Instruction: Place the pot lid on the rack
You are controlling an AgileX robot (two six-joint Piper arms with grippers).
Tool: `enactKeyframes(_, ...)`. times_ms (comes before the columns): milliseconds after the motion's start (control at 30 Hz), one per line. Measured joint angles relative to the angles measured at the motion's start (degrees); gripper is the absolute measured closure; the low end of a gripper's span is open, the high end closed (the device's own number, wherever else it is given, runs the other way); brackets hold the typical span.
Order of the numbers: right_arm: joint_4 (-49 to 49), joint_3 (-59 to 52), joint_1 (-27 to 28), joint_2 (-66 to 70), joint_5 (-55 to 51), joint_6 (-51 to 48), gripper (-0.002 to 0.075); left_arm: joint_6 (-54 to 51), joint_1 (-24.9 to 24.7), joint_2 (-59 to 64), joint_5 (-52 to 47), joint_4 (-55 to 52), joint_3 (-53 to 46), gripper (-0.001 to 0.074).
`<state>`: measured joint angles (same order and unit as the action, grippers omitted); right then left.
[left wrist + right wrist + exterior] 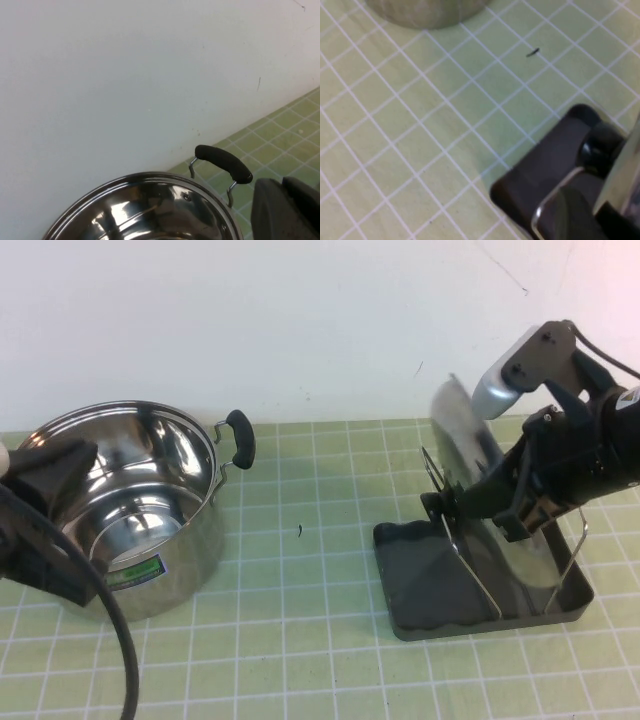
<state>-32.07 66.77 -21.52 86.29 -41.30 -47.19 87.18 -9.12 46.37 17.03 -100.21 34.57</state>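
The shiny steel pot lid (pixel 478 445) stands on edge in the dark grey rack (pixel 420 585), tilted, its black knob (pixel 433 506) facing the pot. It leans between the silver wire uprights (pixel 470 570). My right gripper (pixel 518 512) is opening at the lid's rim from the right side. In the right wrist view the rack (pixel 540 170), knob (pixel 600 147) and lid rim (pixel 627 165) show by my right gripper (pixel 598 220). My left gripper (pixel 55 465) hovers over the pot's left rim, shut and empty; it also shows in the left wrist view (pixel 292 207).
The deep steel pot (pixel 140 500) with black side handles (pixel 240 438) stands at the left, open; it also shows in the left wrist view (pixel 150 210). A small dark speck (pixel 300 531) lies on the green tiled mat between pot and rack. A white wall runs behind.
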Motion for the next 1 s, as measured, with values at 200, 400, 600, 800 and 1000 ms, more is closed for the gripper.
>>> enactKeyframes(200,3.6,0.0,0.0,-0.8,-0.2,4.8,0.0475,0.0,0.0,0.0,-0.4,-0.2,-0.8,0.0736)
enactKeyframes(400,5.3,0.0,0.0,-9.3,-0.9,6.4,0.0473,1.3,0.0,-0.7,-3.6,-0.2,-0.8,0.0736)
enactKeyframes(600,6.1,-4.0,0.0,-26.2,2.6,7.8,0.0473,5.3,0.0,-7.5,-7.8,-0.2,-5.3,0.0736)
enactKeyframes(800,6.1,-18.3,0.0,-45.1,12.2,8.0,0.0547,12.5,0.0,-19.8,-11.2,0.2,-14.3,0.0736)
enactKeyframes(1000,5.7,-29.5,0.0,-57.0,15.5,8.1,0.0704,15.2,0.0,-33.7,-11.6,0.2,-20.8,0.0736)
